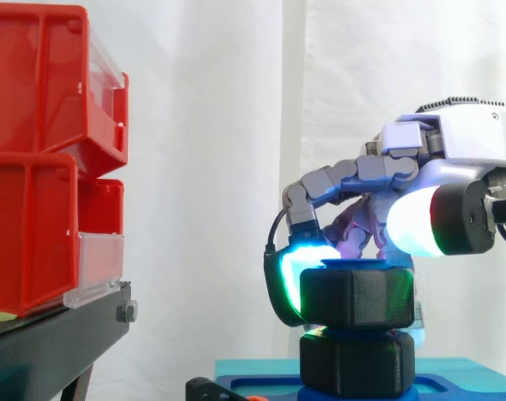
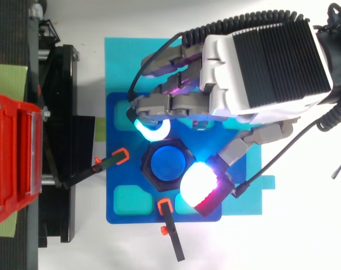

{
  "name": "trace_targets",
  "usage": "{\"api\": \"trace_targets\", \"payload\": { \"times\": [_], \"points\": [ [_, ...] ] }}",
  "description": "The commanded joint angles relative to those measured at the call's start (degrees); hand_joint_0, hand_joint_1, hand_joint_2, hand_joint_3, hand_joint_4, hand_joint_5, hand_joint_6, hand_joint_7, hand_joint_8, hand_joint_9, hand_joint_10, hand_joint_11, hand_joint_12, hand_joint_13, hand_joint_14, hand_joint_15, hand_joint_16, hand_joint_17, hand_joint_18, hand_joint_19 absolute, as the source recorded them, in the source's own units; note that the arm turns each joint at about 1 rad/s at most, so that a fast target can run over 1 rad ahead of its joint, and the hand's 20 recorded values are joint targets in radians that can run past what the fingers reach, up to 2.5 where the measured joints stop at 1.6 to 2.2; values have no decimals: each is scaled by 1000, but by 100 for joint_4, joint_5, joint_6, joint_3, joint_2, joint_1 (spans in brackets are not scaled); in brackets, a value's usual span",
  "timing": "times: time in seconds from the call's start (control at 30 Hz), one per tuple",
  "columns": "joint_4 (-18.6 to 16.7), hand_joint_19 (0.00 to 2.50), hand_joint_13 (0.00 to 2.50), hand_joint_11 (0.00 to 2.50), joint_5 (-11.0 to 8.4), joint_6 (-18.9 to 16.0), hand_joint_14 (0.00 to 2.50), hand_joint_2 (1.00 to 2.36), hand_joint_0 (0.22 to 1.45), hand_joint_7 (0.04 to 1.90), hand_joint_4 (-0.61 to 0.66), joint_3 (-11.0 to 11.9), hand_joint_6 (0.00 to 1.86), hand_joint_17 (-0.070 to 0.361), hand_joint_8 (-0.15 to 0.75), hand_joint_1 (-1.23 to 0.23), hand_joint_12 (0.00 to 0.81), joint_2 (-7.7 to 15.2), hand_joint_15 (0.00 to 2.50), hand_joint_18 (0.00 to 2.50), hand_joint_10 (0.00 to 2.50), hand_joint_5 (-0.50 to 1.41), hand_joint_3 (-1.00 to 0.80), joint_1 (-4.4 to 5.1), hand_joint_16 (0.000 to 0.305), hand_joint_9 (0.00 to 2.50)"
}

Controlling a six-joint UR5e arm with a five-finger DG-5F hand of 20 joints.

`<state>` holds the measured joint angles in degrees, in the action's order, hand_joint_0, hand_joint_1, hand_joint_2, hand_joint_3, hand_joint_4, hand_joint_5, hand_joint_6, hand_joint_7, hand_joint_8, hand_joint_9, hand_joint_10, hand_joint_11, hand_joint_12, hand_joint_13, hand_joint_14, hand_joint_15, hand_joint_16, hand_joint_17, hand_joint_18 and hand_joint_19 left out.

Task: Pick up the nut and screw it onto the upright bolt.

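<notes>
Loosely, robot hand [image 1: 420, 159] at nut [image 1: 357, 296] atop bolt [image 2: 167, 163]

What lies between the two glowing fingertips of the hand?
The black nut, around the blue bolt, not pinched by the hand; the top view shows it.

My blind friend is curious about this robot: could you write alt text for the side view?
A robot hand holds one glowing fingertip beside and another above a black hexagonal plastic nut on a blue upright bolt, above a second black hexagonal block. Red plastic bins stand stacked at left before a white curtain.
</notes>
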<state>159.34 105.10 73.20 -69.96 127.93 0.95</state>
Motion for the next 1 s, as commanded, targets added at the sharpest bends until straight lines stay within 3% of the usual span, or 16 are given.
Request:
{"api": "trace_targets", "payload": {
  "times": [0.0, 0.53, 0.7, 0.83, 0.97],
  "points": [
    [0, 56, 1047, 0, 10, -8, 0, 1000, 525, 1441, 109, 0, 501, 29, 136, -384, 159, 3, 0, 779, 0, 108, -500, -7, 13, 1675],
    [-35, 188, 1191, 0, 1, -8, 0, 1000, 503, 1420, 114, 123, 533, 37, 175, -287, 171, -5, 0, 952, 0, 104, -500, -95, 16, 1757],
    [237, 141, 1092, 0, 89, 1, 0, 1000, 492, 1440, 137, 483, 513, 48, 165, -260, 183, 3, 0, 803, 0, 106, -500, -130, 21, 1723],
    [334, 84, 952, 0, 89, 10, 0, 1000, 487, 1385, 134, 483, 502, 58, 180, -247, 212, 3, 0, 592, 0, 81, -500, -104, 26, 1601],
    [281, 9, 742, 0, 80, 10, 0, 1000, 484, 1137, 197, 483, 505, 69, 226, -241, 257, -5, 0, 342, 1, 12, -500, -77, 30, 1394]
  ]
}}
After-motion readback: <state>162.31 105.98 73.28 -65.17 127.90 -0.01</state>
